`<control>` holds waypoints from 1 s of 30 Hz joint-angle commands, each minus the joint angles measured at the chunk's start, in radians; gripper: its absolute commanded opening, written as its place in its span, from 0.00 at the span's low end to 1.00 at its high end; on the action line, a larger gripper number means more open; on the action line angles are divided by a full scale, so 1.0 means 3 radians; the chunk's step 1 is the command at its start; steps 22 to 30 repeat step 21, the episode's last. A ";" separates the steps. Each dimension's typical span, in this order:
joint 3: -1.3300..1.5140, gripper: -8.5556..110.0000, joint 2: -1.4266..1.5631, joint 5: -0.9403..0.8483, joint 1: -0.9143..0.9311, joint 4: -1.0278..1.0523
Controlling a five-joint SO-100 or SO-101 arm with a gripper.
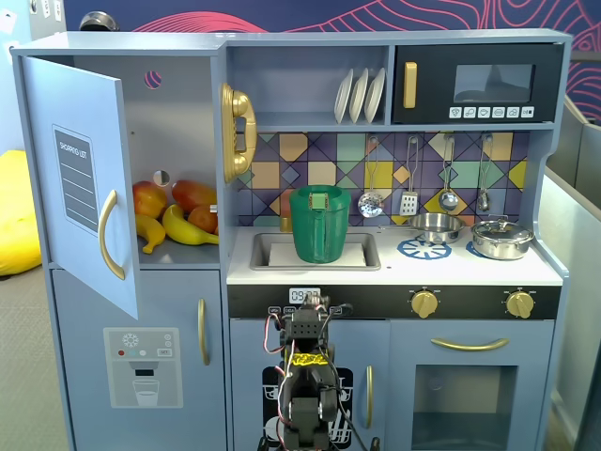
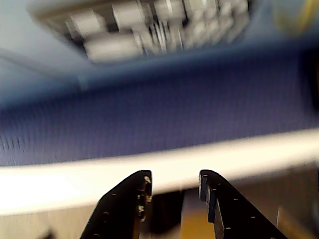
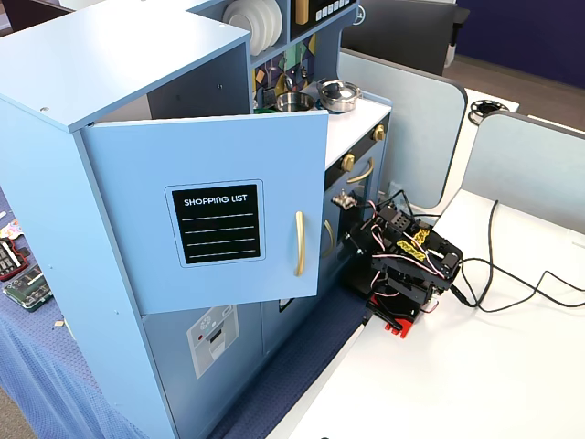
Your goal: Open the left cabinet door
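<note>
Door (image 1: 80,178) swung wide, hinged at cabinet's left edge in a fixed view, gold handle (image 1: 110,235) running vertical. Claw (image 2: 173,186) folded low before the sink cabinet, well apart, down and right of handle; jaws narrowly parted, holding nothing.

An office corner, brightly and evenly lit

We see a dark wall (image 1: 282,14) with pink wavy lines behind the scene, grey partition panels (image 3: 402,119) to the right in a fixed view, a white surface (image 3: 475,366) carrying black cables (image 3: 521,283), a dark blue mat (image 3: 292,375) along its edge, and a yellow beanbag (image 1: 17,211) on grey carpet (image 1: 23,376) at left.
</note>
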 commanded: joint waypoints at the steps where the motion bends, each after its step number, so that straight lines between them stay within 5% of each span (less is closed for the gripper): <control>1: 0.0128 0.07 0.0072 0.0123 -0.0056 0.0169; 30: 0.0327 0.10 -0.0087 0.0363 -0.0102 0.0445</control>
